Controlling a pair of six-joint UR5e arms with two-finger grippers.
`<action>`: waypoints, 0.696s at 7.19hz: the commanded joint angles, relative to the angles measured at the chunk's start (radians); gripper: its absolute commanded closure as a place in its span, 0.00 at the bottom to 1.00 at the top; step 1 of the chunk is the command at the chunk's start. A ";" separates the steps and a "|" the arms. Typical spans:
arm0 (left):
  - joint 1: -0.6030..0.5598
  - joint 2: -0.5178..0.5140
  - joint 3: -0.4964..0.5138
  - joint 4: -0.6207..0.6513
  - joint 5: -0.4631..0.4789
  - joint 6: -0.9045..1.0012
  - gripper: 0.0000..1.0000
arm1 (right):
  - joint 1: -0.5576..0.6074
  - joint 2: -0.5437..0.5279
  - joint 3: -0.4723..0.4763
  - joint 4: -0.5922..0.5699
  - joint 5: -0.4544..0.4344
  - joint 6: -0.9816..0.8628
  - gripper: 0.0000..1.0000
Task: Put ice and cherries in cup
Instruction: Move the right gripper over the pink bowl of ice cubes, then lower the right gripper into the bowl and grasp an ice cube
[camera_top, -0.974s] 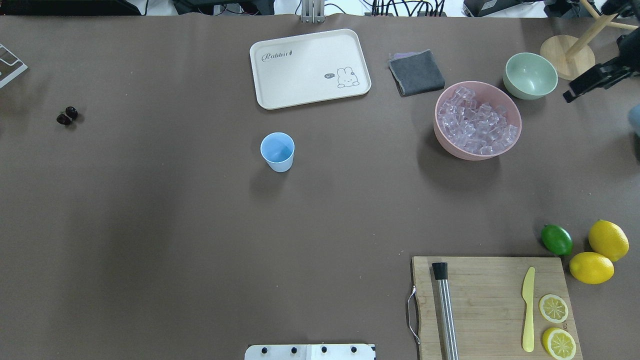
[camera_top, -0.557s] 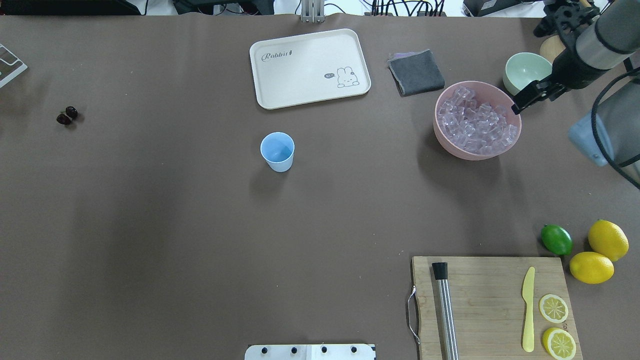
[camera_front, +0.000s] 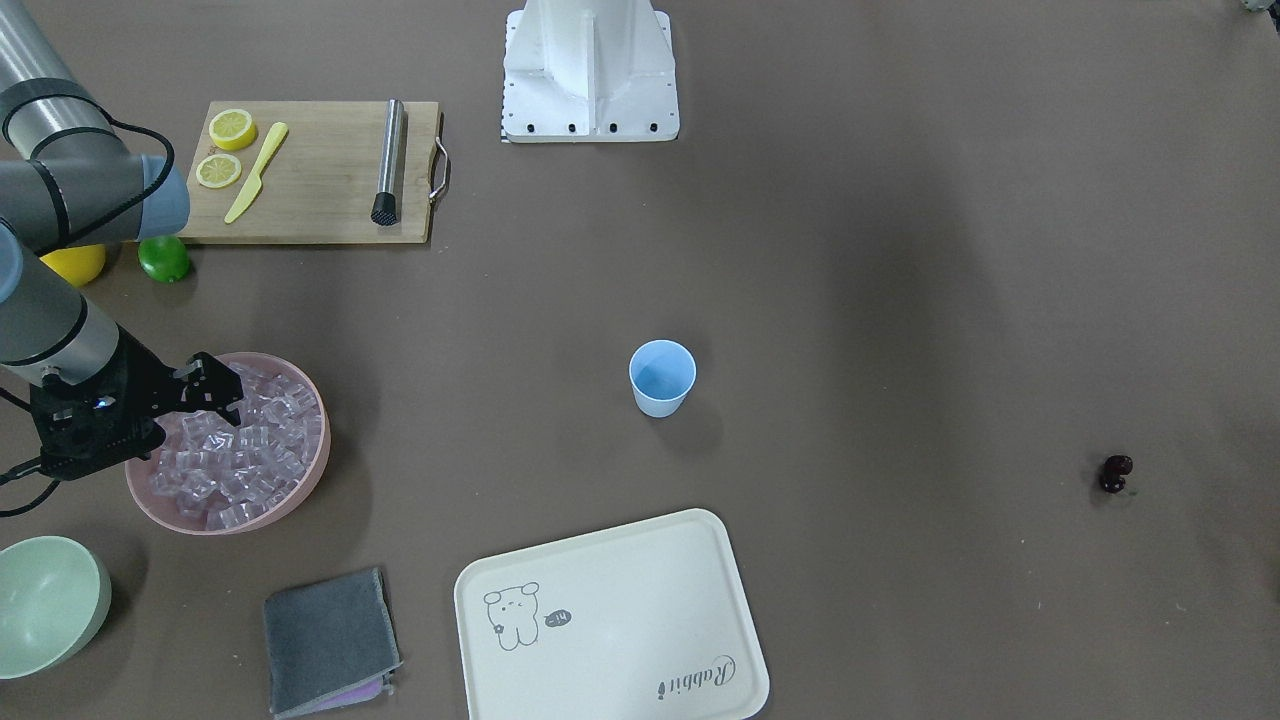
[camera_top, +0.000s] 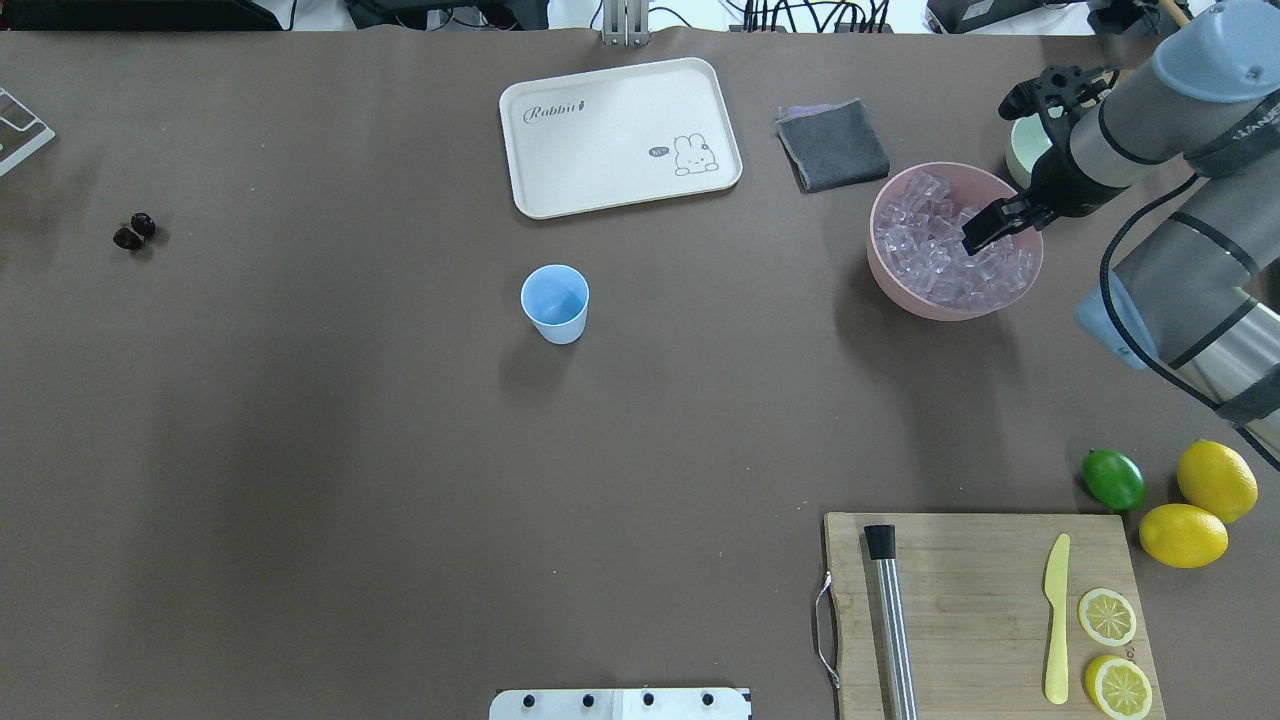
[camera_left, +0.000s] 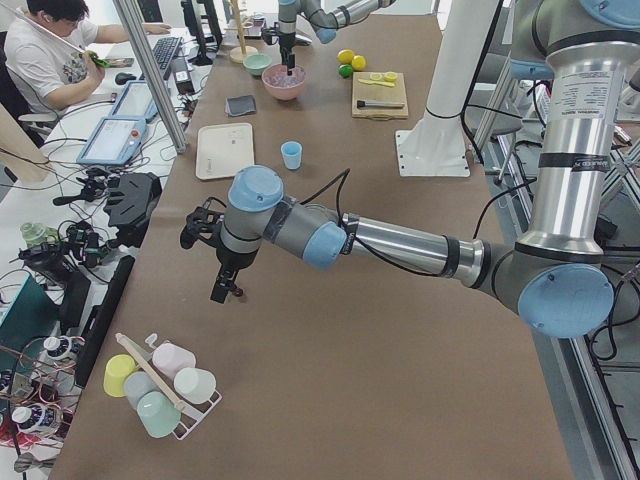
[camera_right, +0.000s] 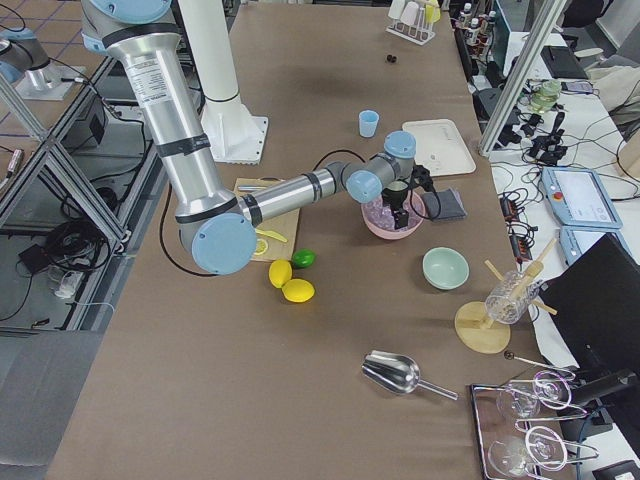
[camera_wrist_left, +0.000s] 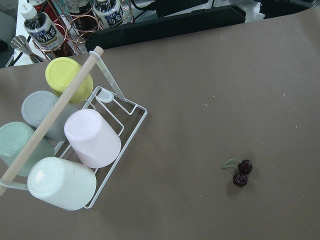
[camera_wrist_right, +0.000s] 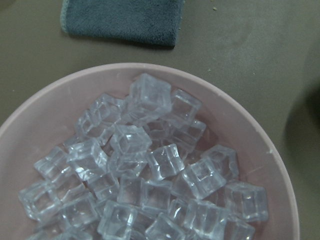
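The light-blue cup (camera_top: 555, 300) stands upright and empty mid-table, also in the front view (camera_front: 661, 376). The ice (camera_top: 930, 250) fills a pink bowl (camera_top: 905, 300); the right wrist view looks straight down on the cubes (camera_wrist_right: 150, 165). My right gripper (camera_top: 985, 232) hangs over the bowl's right half just above the ice, jaws apparently open and empty (camera_front: 215, 395). The cherries (camera_top: 134, 231) lie at the far left of the table, and show in the left wrist view (camera_wrist_left: 241, 173). My left gripper (camera_left: 225, 290) shows only in the left side view, above the table; I cannot tell its state.
A pale green bowl (camera_front: 45, 600) sits beyond the pink bowl, with a folded grey cloth (camera_top: 832, 145) and a cream tray (camera_top: 620, 135) at the back. A cutting board (camera_top: 980, 610) with knife, lemon slices and metal muddler lies front right. A cup rack (camera_wrist_left: 75, 150) lies near the cherries.
My right arm has swung in from the table's right edge, past the green bowl, to over the pink bowl of ice. Cup and cherries have not moved.
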 joint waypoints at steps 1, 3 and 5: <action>0.000 -0.016 0.023 -0.001 0.000 0.002 0.03 | -0.019 0.003 -0.015 0.003 -0.041 -0.008 0.02; 0.000 -0.026 0.037 -0.002 0.000 0.002 0.03 | -0.032 0.008 0.009 0.003 -0.043 -0.024 0.06; 0.000 -0.040 0.065 -0.014 0.000 0.002 0.03 | -0.032 0.000 0.011 0.003 -0.043 -0.025 0.19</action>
